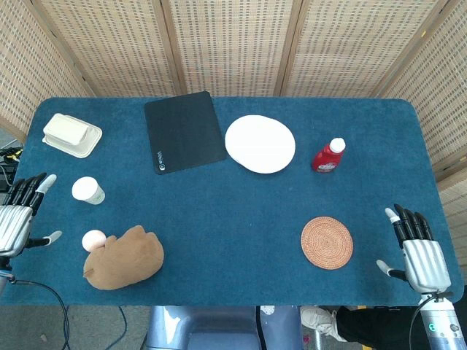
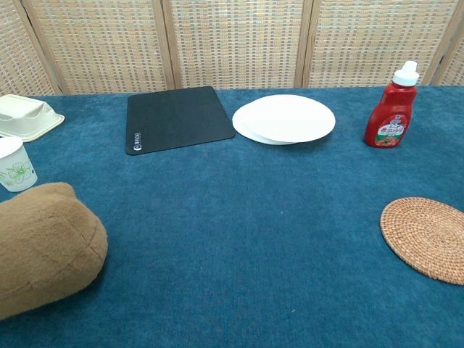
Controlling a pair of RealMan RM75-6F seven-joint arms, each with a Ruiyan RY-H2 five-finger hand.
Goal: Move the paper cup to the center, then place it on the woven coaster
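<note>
A white paper cup (image 1: 88, 190) with a green leaf print stands upright at the table's left side, and shows in the chest view as the cup (image 2: 14, 164) at the far left. The round woven coaster (image 1: 327, 242) lies flat at the front right; the chest view shows this coaster (image 2: 426, 238) at its right edge. My left hand (image 1: 18, 216) hovers open at the table's left edge, a short way left of the cup, holding nothing. My right hand (image 1: 419, 251) is open by the front right corner, right of the coaster. Neither hand shows in the chest view.
A brown plush toy (image 1: 126, 258) and a small pink ball (image 1: 93, 240) lie in front of the cup. A cream lidded box (image 1: 71, 135), black mouse pad (image 1: 184, 131), white plate (image 1: 260, 144) and red ketchup bottle (image 1: 327, 156) line the back half.
</note>
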